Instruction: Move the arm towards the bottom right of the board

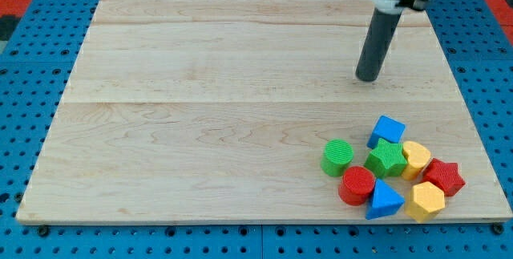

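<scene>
Dark rod, my tip (369, 78) well beyond the blue cube (388, 130).

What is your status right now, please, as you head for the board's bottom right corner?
My tip at upper right of board, touching nothing. Block cluster fills the bottom right, blue block nearest, directly in the way.

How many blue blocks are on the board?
2. One blue block is at the top of the pile at the view's bottom right; the other blue block is at the pile's bottom edge. None seems hidden.
</scene>
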### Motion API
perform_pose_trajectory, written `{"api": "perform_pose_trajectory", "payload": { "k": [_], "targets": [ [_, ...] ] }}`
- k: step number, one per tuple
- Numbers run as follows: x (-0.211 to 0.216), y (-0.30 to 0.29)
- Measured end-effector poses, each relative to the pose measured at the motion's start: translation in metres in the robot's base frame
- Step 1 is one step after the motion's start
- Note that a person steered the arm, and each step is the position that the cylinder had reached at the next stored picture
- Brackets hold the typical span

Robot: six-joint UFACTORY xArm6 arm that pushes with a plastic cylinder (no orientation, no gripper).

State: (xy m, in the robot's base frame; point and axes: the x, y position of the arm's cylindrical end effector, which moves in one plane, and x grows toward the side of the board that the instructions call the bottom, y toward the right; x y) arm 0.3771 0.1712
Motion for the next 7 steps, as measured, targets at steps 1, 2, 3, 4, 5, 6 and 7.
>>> {"api": "perform_pose_trajectory", "payload": {
  "k": [1,2,3,4,5,6,7],
  "targets": [
    [0.013,0.074],
    [0.072,0.129],
    [0.077,0.13],
    [0.142,0.13],
    [0.142,0.13],
    [0.196,0.138],
    [0.214,0.138]
  ]
}}
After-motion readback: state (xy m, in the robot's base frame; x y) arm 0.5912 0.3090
